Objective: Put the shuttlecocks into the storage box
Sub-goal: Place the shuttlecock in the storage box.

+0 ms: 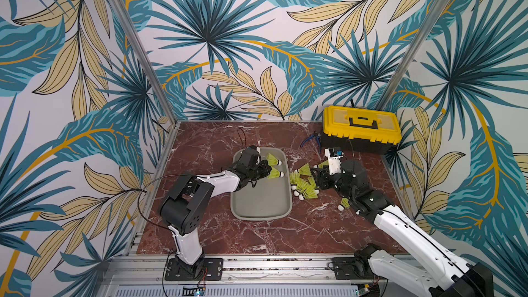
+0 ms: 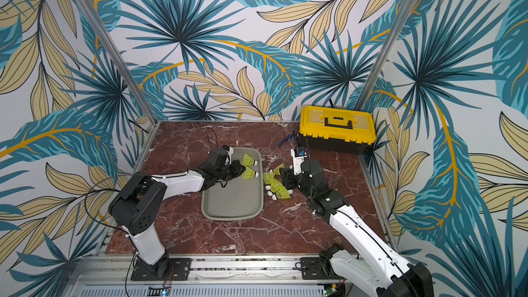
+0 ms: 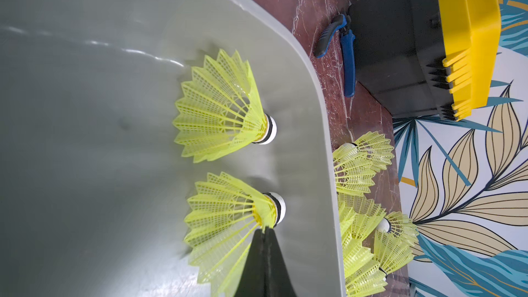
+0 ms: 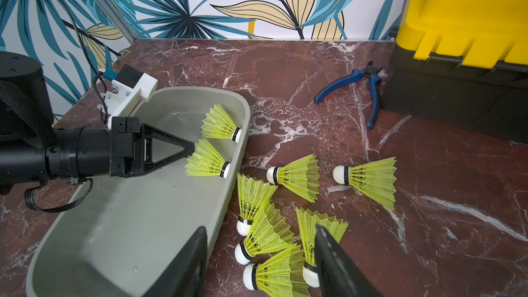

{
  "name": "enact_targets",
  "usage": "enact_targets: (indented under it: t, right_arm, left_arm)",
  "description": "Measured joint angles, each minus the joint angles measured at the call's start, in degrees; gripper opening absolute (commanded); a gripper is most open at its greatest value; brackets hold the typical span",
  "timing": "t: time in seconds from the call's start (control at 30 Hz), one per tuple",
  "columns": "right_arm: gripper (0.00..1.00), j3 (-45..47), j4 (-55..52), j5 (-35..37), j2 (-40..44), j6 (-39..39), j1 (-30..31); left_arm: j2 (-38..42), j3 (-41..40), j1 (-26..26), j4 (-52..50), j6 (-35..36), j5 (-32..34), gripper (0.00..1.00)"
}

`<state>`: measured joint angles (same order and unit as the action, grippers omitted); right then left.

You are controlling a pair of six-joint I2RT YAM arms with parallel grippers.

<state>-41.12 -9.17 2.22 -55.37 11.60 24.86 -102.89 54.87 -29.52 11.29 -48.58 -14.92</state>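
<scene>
Yellow-green shuttlecocks (image 3: 223,107): two in the storage box (image 1: 261,204), one pinched by left jaws; right jaws gape over the rest.

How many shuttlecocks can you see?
9 shuttlecocks. Two in the box: one loose, one pinched by the left fingers. Six on the table beside it. One by the right arm. More may hide beneath.
</scene>
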Motion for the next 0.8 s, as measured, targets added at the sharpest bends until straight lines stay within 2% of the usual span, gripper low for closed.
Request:
enact_targets:
  t: [0.8]
  right_arm:
    - [0.60, 0.00, -0.11, 0.15, -0.48, 0.00, 0.00]
  left_arm:
    - [-1.68, 0.13, 1.09, -0.15, 0.85, 2.05, 0.00]
